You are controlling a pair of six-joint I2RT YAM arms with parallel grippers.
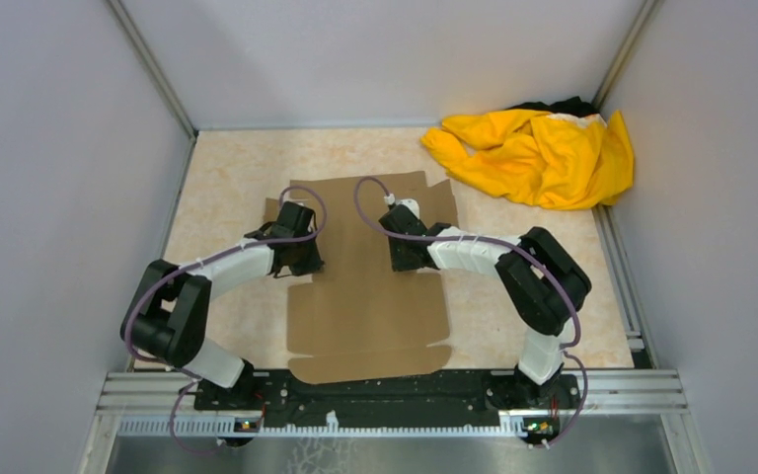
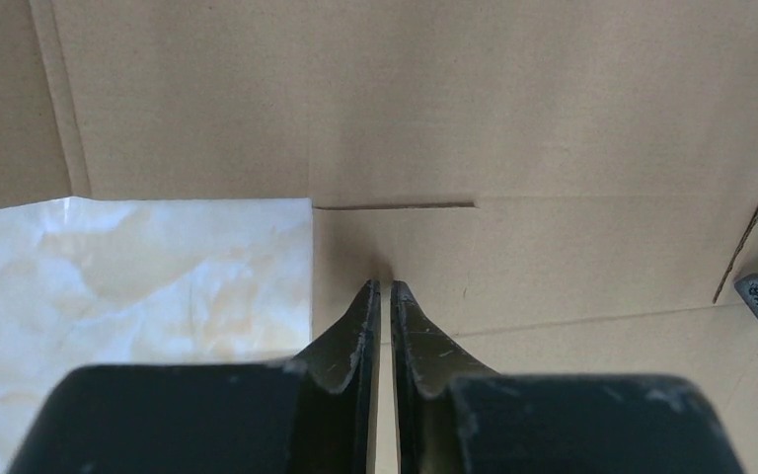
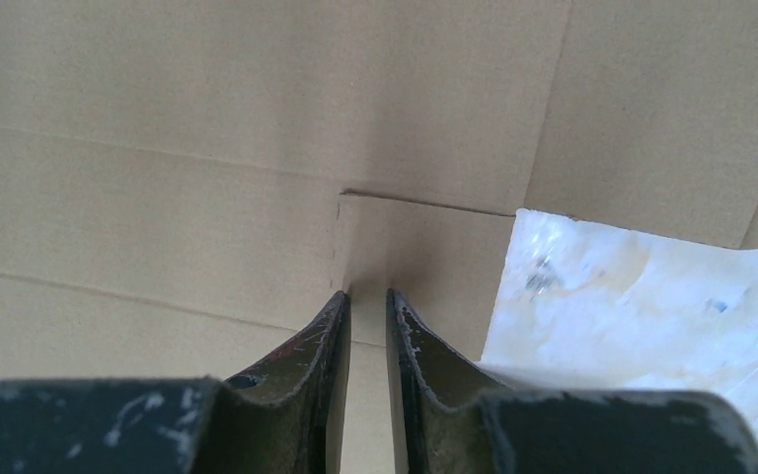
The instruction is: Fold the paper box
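Enclosure: plain grey walls (image 1: 59,148) on three sides of the paper box (image 1: 365,316). Marble-pattern tabletop (image 1: 237,168) under it. The box is an unfolded brown sheet lying flat mid-table, its near edge just beside the aluminium base rail (image 1: 395,390). Yellow cloth (image 1: 538,153) is bunched in the corner beyond the box's far right, apart from it, with something dark (image 1: 558,105) behind it. Left arm (image 1: 237,262) reaches over the box's left edge, right arm (image 1: 474,255) over its right half; both hide part of the sheet from above. Left gripper (image 2: 385,286): tips at the board near a slit, jaws nearly together, thin gap. Right gripper (image 3: 367,294): same, gap slightly wider, by a flap corner. Can't tell if either pinches board.
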